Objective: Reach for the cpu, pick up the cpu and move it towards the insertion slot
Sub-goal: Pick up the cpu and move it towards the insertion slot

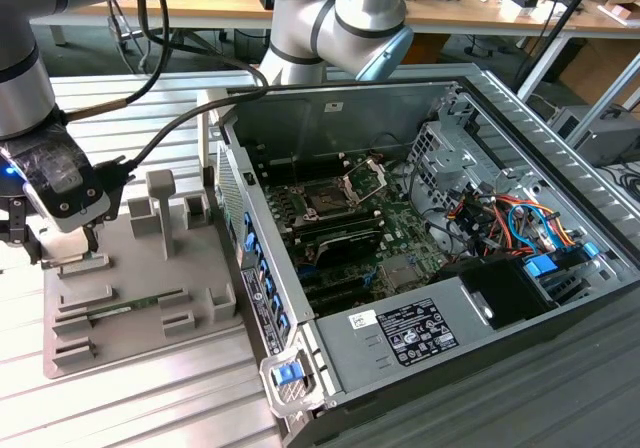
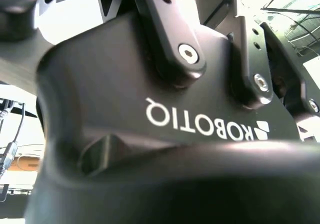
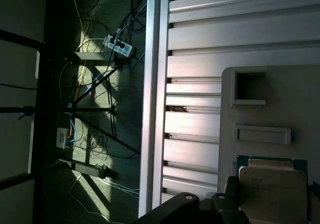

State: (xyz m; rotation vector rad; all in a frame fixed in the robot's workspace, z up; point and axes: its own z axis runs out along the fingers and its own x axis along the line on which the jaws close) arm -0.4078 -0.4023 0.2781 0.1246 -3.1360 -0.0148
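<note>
In the first wrist view the cpu [image 3: 272,191], a whitish-silver square with a thin green-tan rim, is held between my gripper's fingers above the grey tray [image 3: 270,109]. Black gripper parts sit close against its edge. In the exterior view my gripper [image 1: 65,253] hangs low over the far-left corner of that tray [image 1: 140,288]. The second wrist view looks up at the gripper's black housing [image 2: 165,134]. The insertion slot [image 1: 326,199], a dark square socket with its silver frame swung open, sits on the board inside the open computer case [image 1: 420,238], well off to the exterior view's right.
A long green memory stick [image 1: 130,309] lies on the tray, near upright grey posts [image 1: 160,203]. The case's near wall [image 1: 262,288] stands between tray and board. Cables and a drive cage [image 1: 500,218] crowd the case's right side. A ribbed metal table [image 1: 150,408] carries everything.
</note>
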